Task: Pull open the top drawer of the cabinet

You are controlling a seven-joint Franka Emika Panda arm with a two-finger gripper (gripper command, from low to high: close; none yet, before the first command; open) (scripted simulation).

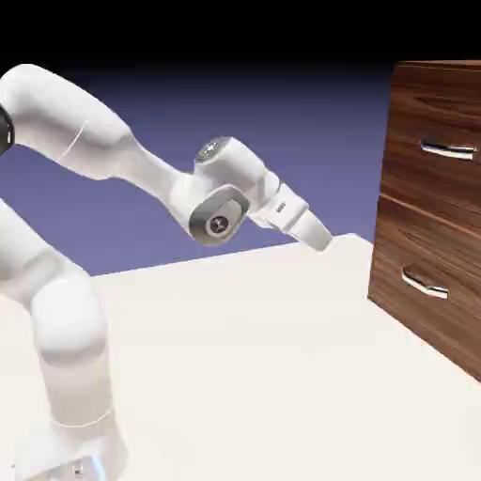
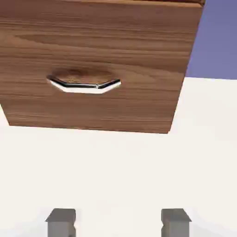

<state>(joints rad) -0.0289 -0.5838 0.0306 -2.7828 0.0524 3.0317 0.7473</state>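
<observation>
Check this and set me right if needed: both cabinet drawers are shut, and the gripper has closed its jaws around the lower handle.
The gripper isn't closed around the lower handle: the hand view shows its fingertips apart with nothing between them, and the handle lies beyond them. Both drawers being shut stands.

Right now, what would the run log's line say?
gripper: open, nothing held | top drawer: closed | lower drawer: closed | contact: none
</observation>
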